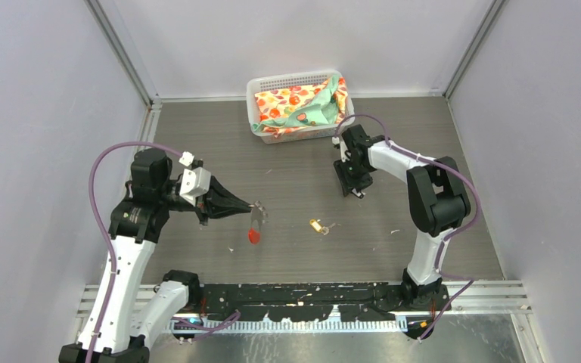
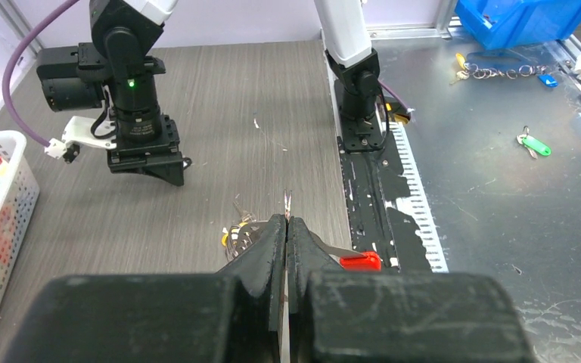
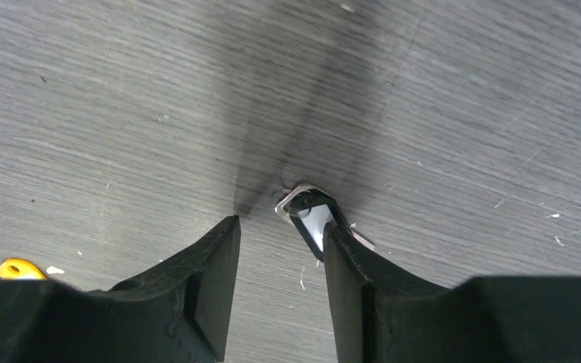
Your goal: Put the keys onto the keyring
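Observation:
My left gripper (image 1: 251, 206) is shut on the thin silver keyring (image 2: 287, 203), held above the table at left of centre. The ring's red tag (image 1: 254, 236) hangs below it; in the left wrist view the red tag (image 2: 361, 262) shows just right of my shut left gripper (image 2: 286, 221). The brass-yellow key (image 1: 319, 225) lies on the table in the middle. My right gripper (image 1: 352, 189) points down at the table, open. In its wrist view the black-headed key (image 3: 312, 218) lies flat against the right fingertip, between my right gripper's open fingers and not gripped.
A white basket (image 1: 257, 113) with patterned cloth stands at the back centre. The brass key's yellow edge (image 3: 15, 268) shows at lower left of the right wrist view. Off the table, on metal, lie spare keyrings (image 2: 499, 72), a green-tagged key (image 2: 535, 144) and a blue bin (image 2: 522, 19).

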`<state>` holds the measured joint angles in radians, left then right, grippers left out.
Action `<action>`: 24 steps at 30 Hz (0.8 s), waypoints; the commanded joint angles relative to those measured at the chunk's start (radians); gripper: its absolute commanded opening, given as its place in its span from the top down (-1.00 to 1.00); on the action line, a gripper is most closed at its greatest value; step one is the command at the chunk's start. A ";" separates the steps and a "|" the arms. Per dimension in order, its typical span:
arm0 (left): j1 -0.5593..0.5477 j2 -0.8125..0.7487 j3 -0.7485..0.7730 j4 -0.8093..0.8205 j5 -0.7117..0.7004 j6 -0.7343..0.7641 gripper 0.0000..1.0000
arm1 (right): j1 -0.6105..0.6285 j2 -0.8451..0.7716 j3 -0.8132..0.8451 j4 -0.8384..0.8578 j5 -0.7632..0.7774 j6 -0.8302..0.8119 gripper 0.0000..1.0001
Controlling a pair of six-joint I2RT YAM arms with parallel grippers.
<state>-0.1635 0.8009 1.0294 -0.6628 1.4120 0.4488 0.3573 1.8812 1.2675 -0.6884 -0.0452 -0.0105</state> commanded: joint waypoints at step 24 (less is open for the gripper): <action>-0.001 -0.014 0.038 0.020 -0.002 -0.009 0.99 | 0.021 -0.029 0.048 0.206 -0.140 0.215 0.98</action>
<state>-0.1635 0.7971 1.0321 -0.6632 1.3968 0.4488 0.3584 1.8835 1.2919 -0.5564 -0.1154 0.1272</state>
